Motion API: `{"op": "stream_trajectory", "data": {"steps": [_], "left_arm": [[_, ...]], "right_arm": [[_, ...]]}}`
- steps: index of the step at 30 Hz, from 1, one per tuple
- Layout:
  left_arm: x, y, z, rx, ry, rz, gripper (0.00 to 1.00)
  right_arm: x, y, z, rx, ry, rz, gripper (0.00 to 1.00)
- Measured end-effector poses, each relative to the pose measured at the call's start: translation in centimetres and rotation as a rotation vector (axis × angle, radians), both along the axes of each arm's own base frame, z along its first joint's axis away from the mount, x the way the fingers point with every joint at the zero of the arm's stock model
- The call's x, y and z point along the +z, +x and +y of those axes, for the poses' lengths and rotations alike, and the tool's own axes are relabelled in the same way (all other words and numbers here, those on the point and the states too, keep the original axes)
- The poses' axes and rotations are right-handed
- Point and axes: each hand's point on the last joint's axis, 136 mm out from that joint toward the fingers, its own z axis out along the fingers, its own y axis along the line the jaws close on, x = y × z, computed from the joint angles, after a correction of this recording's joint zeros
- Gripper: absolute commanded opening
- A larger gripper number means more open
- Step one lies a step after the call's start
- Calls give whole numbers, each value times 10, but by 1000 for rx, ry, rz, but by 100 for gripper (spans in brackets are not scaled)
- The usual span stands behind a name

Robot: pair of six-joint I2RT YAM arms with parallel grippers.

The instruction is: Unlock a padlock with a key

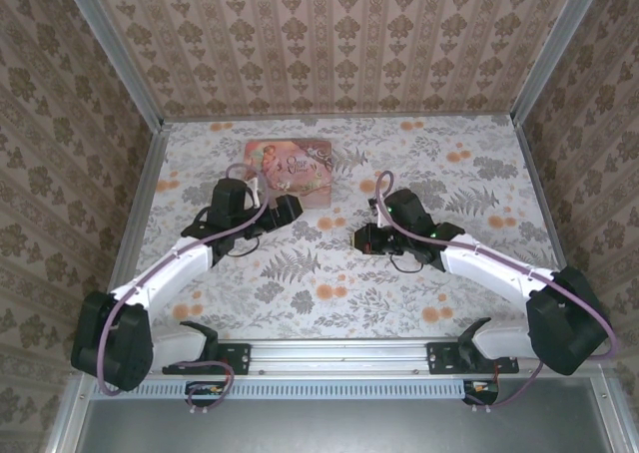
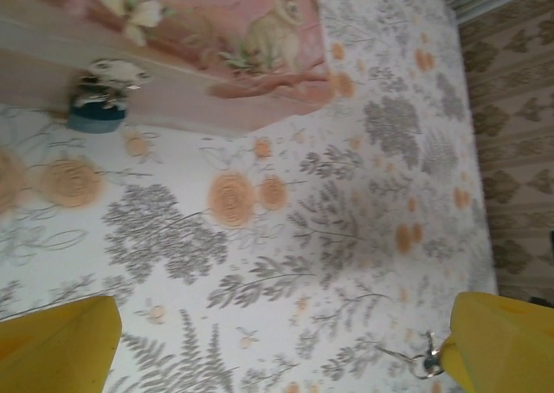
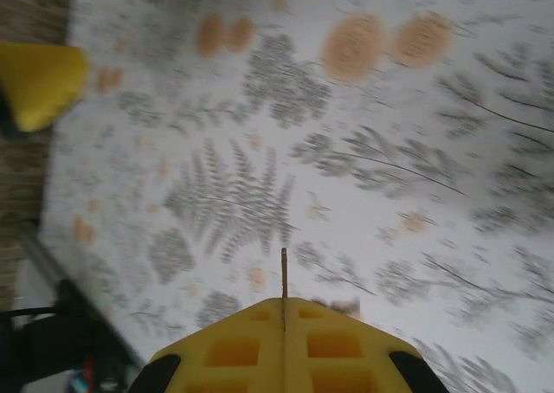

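While pinching thin dark metal key [image 3: 283, 276] edge-on in closed right gripper [image 3: 283, 305], hovers left gripper [image 2: 286, 311] spread wide near tiny teal-blue silver-shackled padlock [image 2: 95, 109] against pink picture tin [image 2: 260, 29].

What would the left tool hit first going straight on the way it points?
The left tool would likely meet the floral table cover first; the padlock sits left of that line. Depth is unclear.

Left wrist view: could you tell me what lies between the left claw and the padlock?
Bare floral table cover separates the left claw from the padlock, seen in the left wrist view.
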Motion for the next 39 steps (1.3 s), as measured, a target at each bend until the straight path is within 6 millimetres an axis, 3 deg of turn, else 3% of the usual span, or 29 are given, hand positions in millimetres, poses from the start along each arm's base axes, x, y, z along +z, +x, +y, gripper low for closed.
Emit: {"op": "stream_trajectory", "data": {"steps": [3, 8, 15, 28, 39], "left_arm": [[9, 6, -13, -30, -68, 4, 94], [19, 12, -33, -95, -155, 19, 77], [29, 10, -55, -188, -253, 25, 59], [40, 2, -81, -277, -348, 18, 50], [40, 0, -85, -285, -382, 23, 38]], "right_arm": [[11, 4, 15, 27, 82, -2, 0], [27, 17, 38, 61, 203, 3, 0], [44, 29, 55, 72, 315, 4, 0], [66, 47, 60, 39, 443, -8, 0], [73, 51, 60, 29, 477, -12, 0]]}}
